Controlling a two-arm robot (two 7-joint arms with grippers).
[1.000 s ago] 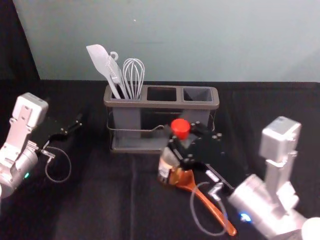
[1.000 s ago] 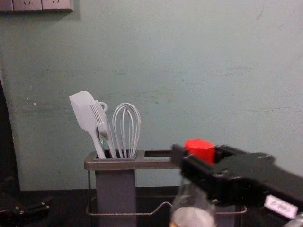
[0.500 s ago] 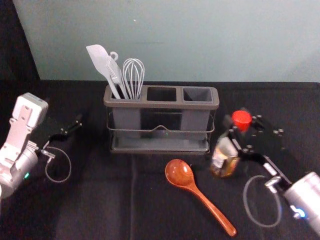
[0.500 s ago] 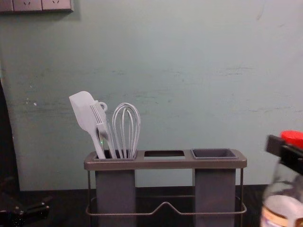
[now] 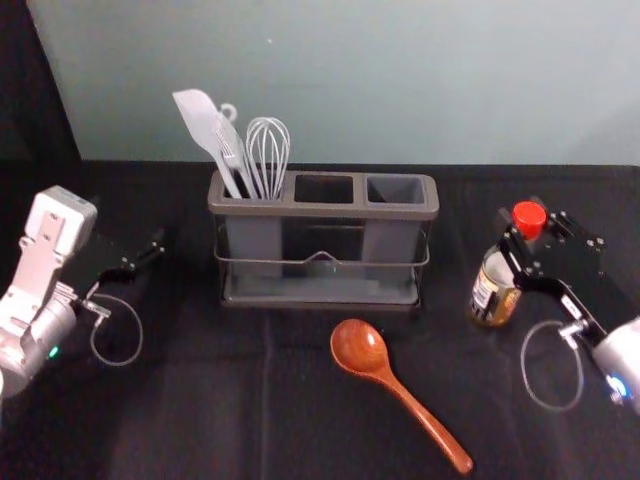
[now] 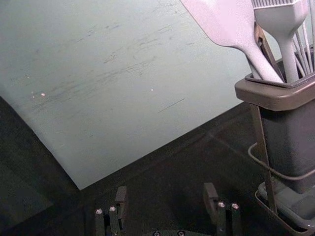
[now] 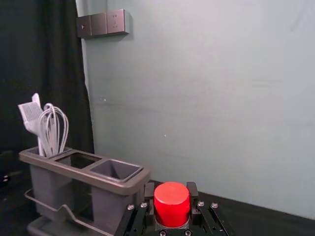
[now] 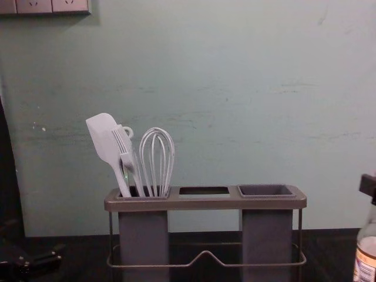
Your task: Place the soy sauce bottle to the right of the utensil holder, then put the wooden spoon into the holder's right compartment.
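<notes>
In the head view my right gripper (image 5: pixel 522 243) is shut on the neck of the soy sauce bottle (image 5: pixel 492 290), to the right of the utensil holder (image 5: pixel 320 210); I cannot tell whether the base touches the table. The right wrist view has the red cap (image 7: pixel 172 204) between the fingertips of the right gripper (image 7: pixel 171 192). The wooden spoon (image 5: pixel 400 392) lies in front of the holder, bowl toward it. The holder's right compartment (image 5: pixel 395 189) has nothing in it. My left gripper (image 5: pixel 157 248) is parked at the left; its wrist view shows the left gripper (image 6: pixel 165 199) open.
A spatula (image 5: pixel 203 122), a brush and a whisk (image 5: pixel 267 150) stand in the holder's left compartment. Behind the black-covered table (image 5: pixel 180 400) rises a pale wall, with a socket panel (image 8: pixel 51 6) at its upper left in the chest view.
My right gripper has carried the bottle rightward, from in front of the holder to its right side. The spoon, partly covered before, is now in full view. The left arm has stayed still.
</notes>
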